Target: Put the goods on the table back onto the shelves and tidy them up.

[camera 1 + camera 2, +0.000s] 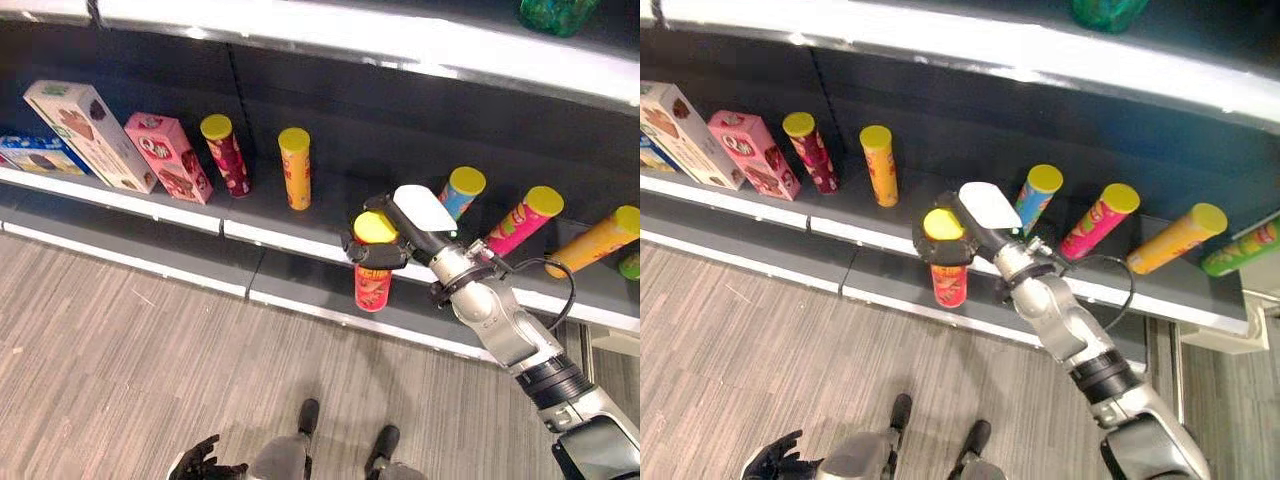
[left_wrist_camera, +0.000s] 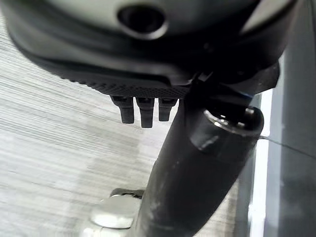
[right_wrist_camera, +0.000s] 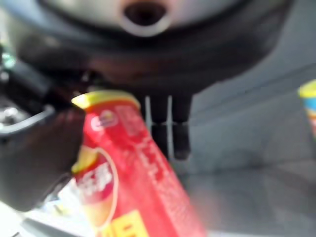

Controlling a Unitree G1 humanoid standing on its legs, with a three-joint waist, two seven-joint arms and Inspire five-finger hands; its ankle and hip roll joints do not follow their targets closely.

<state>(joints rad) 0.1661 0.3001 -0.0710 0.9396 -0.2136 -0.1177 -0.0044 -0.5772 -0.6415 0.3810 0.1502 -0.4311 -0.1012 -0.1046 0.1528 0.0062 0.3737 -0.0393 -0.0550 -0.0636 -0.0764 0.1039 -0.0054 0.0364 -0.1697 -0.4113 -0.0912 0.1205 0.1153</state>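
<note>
My right hand [image 1: 388,243] is shut on a red chip can with a yellow lid [image 1: 373,272]. It holds the can upright in front of the shelf's white front edge [image 1: 260,236], between a yellow can [image 1: 295,168] and a blue can [image 1: 460,192]. In the right wrist view the red can [image 3: 128,168] lies against the palm, with the fingers [image 3: 168,133] behind it. My left hand [image 1: 200,462] hangs low by the floor with relaxed fingers [image 2: 140,111], holding nothing.
On the shelf stand a cream box [image 1: 88,135], a pink box [image 1: 167,156], a blue box [image 1: 35,153] and a dark red can [image 1: 227,155]. To the right, a pink can [image 1: 522,222] and an orange can [image 1: 595,242] stand. A green item [image 1: 555,12] sits on the upper shelf.
</note>
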